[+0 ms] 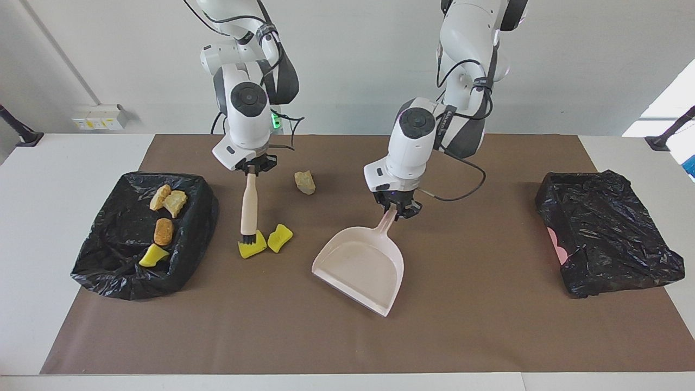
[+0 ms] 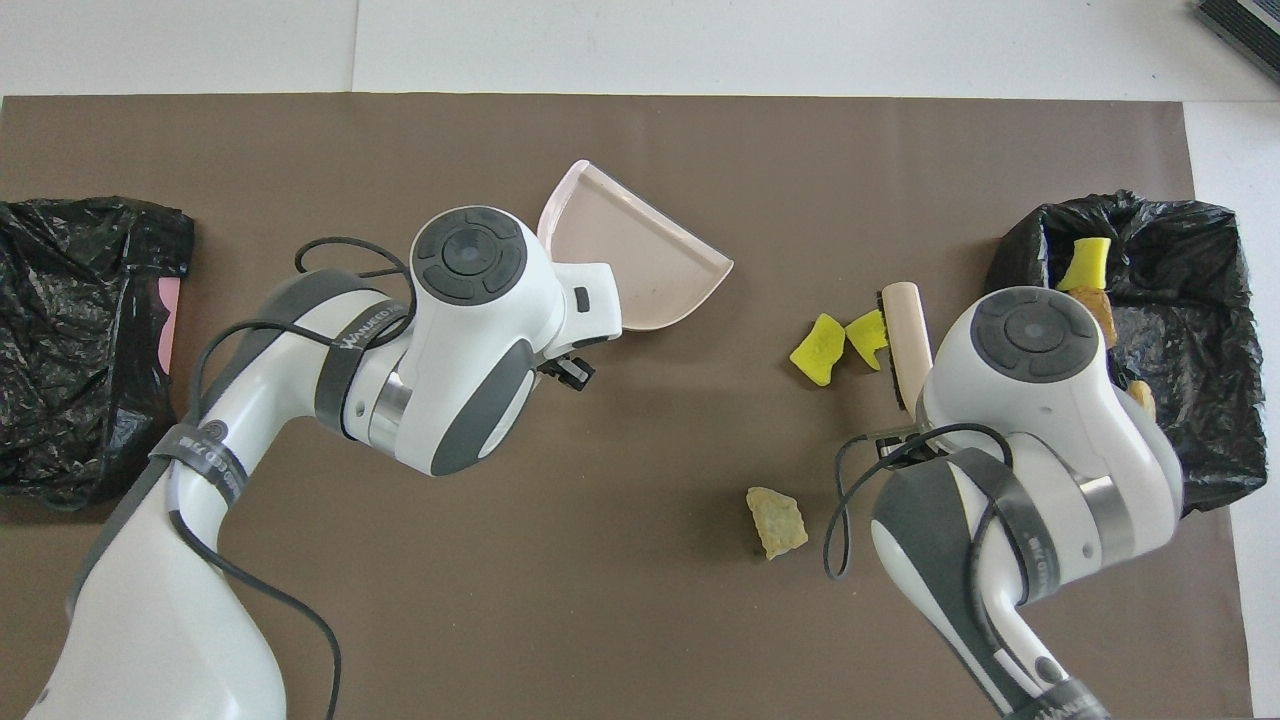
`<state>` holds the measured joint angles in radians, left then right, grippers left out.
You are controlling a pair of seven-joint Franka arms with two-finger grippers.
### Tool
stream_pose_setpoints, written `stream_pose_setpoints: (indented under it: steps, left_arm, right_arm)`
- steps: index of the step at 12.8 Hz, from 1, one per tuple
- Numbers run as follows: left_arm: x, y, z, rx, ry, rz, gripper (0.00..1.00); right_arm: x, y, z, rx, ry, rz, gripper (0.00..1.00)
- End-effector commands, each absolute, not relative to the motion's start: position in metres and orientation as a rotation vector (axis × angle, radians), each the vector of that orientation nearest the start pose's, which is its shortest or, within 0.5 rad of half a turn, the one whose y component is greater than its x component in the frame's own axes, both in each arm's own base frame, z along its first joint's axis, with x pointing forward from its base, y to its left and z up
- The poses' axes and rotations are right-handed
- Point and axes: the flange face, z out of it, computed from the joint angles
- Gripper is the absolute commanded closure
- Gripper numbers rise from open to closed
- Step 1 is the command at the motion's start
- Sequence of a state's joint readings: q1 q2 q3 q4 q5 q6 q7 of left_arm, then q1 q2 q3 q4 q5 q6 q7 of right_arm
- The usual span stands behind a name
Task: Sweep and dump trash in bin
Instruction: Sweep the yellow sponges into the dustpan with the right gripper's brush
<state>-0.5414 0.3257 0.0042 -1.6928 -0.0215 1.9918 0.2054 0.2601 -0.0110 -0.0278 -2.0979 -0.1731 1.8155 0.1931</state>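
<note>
The right gripper (image 1: 251, 166) has its jaws clenched on the brush (image 1: 248, 209), bristles at one yellow scrap (image 1: 265, 241). The left gripper (image 1: 398, 209) jaws grasp the dustpan (image 1: 361, 266) handle; bare mat (image 1: 304, 239) lies between.

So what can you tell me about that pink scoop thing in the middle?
The dustpan is pale pink, smooth like plastic, with a wide flat tray, low walls and a thin handle. Nothing is in it. It sits turned at a slant in the middle of the brown mat, its open mouth pointing toward the right arm's end of the table. The left gripper is shut on its handle.
</note>
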Motion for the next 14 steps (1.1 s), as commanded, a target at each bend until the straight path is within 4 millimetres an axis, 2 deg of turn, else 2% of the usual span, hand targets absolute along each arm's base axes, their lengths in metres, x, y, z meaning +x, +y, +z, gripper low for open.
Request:
stream_pose_setpoints:
  steps: [1, 2, 5, 8, 9, 10, 12, 14]
  left_arm:
    - [0.553, -0.302, 0.411, -2.731, 1.433, 0.163, 1.00]
    - [0.555, -0.292, 0.411, -2.676, 1.537, 0.196, 1.00]
    - [0.548, -0.283, 0.404, -2.528, 1.747, 0.230, 1.00]
    - [0.527, -0.281, 0.391, -2.448, 1.860, 0.217, 1.00]
    - [0.518, -0.281, 0.386, -2.438, 1.874, 0.170, 1.00]
    - [0.505, -0.284, 0.382, -2.423, 1.894, 0.173, 1.00]
    - [0.501, -0.284, 0.379, -2.424, 1.893, 0.175, 1.00]
    - [0.501, -0.287, 0.380, -2.425, 1.893, 0.160, 1.00]
  right_arm:
    - [0.520, 0.062, 0.404, -3.317, -0.357, 0.349, 1.00]
    - [0.524, 0.051, 0.401, -3.310, -0.386, 0.335, 1.00]
    - [0.541, 0.034, 0.364, -3.321, -0.379, 0.317, 1.00]
    - [0.538, 0.027, 0.339, -3.314, -0.354, 0.322, 1.00]
    - [0.536, 0.036, 0.339, -3.306, -0.344, 0.327, 1.00]
    - [0.532, 0.045, 0.337, -3.300, -0.251, 0.335, 1.00]
    - [0.523, 0.082, 0.327, -3.277, -0.183, 0.345, 1.00]
    - [0.515, 0.116, 0.325, -3.273, -0.109, 0.343, 1.00]
